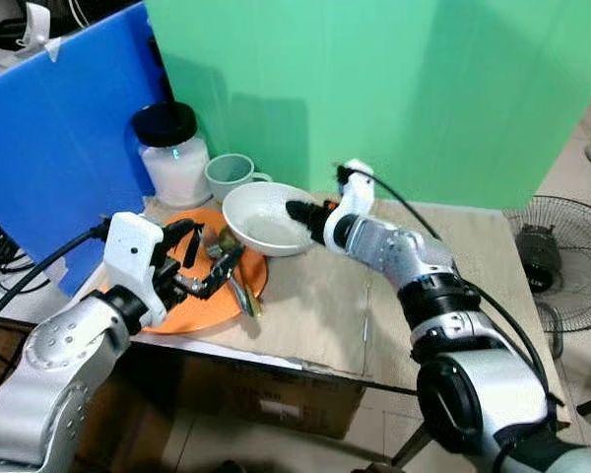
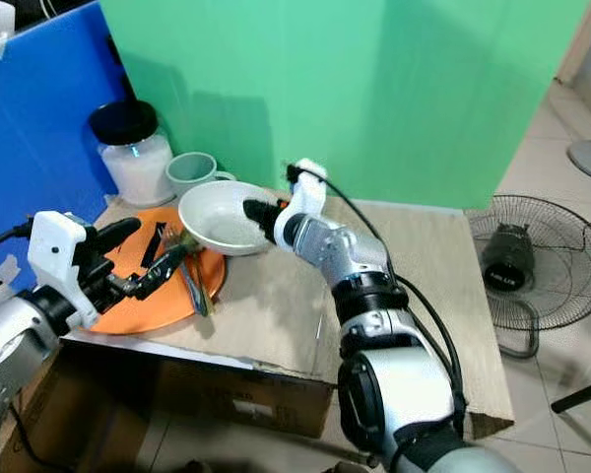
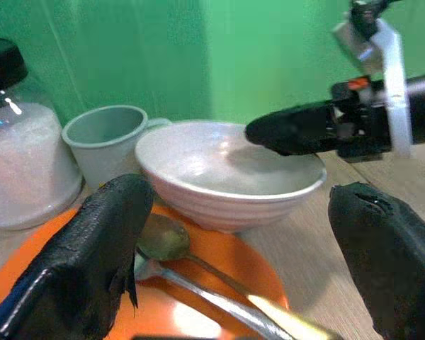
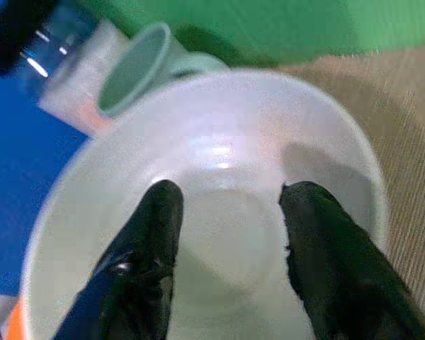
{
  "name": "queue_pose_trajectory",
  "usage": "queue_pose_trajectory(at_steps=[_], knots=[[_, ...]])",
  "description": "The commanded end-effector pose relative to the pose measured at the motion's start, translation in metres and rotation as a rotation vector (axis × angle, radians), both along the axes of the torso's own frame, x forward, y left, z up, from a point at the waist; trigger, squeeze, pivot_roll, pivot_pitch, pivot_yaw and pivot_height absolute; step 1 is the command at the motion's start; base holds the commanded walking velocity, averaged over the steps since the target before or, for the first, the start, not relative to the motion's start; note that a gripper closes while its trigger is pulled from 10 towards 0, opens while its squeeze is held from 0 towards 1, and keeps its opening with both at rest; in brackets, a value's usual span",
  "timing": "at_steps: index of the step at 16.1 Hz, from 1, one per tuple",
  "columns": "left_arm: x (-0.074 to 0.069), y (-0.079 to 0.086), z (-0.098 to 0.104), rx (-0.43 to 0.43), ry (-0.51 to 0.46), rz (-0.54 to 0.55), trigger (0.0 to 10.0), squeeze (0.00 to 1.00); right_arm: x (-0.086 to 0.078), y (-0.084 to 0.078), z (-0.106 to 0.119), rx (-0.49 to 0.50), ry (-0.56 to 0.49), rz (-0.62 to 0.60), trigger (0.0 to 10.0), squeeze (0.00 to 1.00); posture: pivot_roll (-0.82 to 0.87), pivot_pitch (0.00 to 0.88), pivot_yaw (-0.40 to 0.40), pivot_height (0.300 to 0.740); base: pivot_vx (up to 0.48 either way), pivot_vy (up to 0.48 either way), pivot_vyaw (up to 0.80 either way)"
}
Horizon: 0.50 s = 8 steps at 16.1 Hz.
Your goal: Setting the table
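White ceramic bowl [image 1: 266,219] sits mid-table, its left edge over the orange plate [image 1: 177,315]: rigid, glazed, likely slippery and breakable; best pinched at the rim. Right gripper [image 4: 227,234] hovers above its hollow, fingers parted, empty. Left gripper [image 3: 248,248] wide open, empty, near the spoons [image 3: 170,244], whose handles are intact
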<state>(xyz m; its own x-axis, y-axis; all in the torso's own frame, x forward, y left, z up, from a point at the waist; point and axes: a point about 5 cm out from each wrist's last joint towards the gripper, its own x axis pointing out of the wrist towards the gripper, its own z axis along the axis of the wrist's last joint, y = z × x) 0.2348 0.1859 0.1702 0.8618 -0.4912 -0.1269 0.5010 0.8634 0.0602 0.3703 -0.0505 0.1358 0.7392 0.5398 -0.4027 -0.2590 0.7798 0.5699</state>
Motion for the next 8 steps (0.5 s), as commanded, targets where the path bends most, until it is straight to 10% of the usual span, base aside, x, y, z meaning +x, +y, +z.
queue_pose_trajectory(at_steps=[1, 2, 6, 7, 8], knots=[[-0.003, 0.000, 0.001, 0.021, 0.006, -0.012, 10.0, 1.00, 0.004, 0.001, 0.007, -0.034, -0.021, 0.002, 10.0, 1.00, 0.00, 0.000, 0.051, 0.740, 0.000, 0.000, 0.00], [-0.005, 0.001, 0.001, 0.027, 0.008, -0.013, 10.0, 1.00, 0.007, 0.001, 0.010, -0.018, -0.035, -0.011, 10.0, 0.70, 0.00, 0.000, 0.049, 0.740, 0.000, 0.000, 0.00], [-0.007, 0.001, 0.002, 0.043, 0.011, -0.018, 10.0, 1.00, 0.022, -0.007, 0.038, 0.094, -0.159, -0.067, 10.0, 0.65, 0.00, 0.000, 0.050, 0.740, 0.000, 0.000, 0.00], [-0.007, 0.000, 0.000, 0.056, 0.019, -0.021, 10.0, 1.00, 0.025, -0.013, 0.036, -0.040, -0.196, -0.052, 10.0, 0.00, 0.00, 0.000, 0.053, 0.740, 0.000, 0.000, 0.00], [-0.007, -0.001, 0.000, 0.063, 0.024, -0.033, 10.0, 0.96, 0.024, -0.018, 0.028, -0.142, -0.185, -0.036, 10.0, 0.00, -0.01, 0.000, 0.054, 0.740, 0.000, 0.000, 0.00]])
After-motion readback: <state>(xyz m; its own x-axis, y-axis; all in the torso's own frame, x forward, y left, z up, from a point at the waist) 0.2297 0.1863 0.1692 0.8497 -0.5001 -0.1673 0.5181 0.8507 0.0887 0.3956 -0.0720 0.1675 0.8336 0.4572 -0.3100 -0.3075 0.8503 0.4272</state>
